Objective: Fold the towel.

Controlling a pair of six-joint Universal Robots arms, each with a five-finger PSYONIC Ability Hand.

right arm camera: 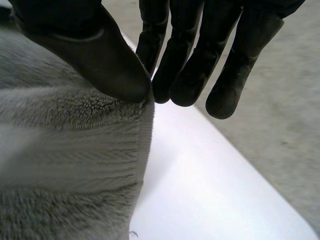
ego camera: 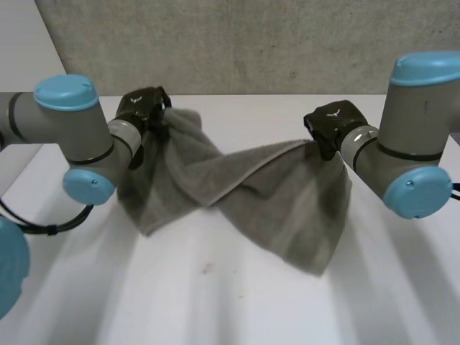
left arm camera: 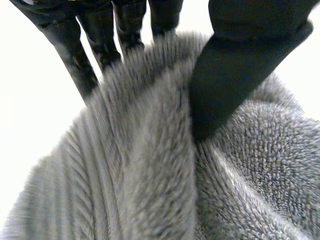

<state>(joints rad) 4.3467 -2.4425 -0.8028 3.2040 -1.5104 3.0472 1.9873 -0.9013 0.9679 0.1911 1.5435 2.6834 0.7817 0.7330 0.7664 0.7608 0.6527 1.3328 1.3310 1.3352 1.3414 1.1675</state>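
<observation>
Black against the cloth, the left hand (ego camera: 141, 108) is closed in a pinch on a bunched end of the grey terry towel (ego camera: 244, 183). In its wrist view the thumb (left arm camera: 235, 80) presses into the pile against the fingers (left arm camera: 102, 40) behind the cloth. The right hand (ego camera: 332, 123) pinches the towel too, thumb (right arm camera: 107, 65) against fingertips (right arm camera: 165, 85) at a hemmed corner. Between the two hands the towel hangs raised, twisted near its middle, with a wide flap sagging below each hand. Under it lies the white counter (ego camera: 215, 302); whether the lowest folds touch it I cannot tell. A grey concrete wall (ego camera: 251, 43) stands behind.
</observation>
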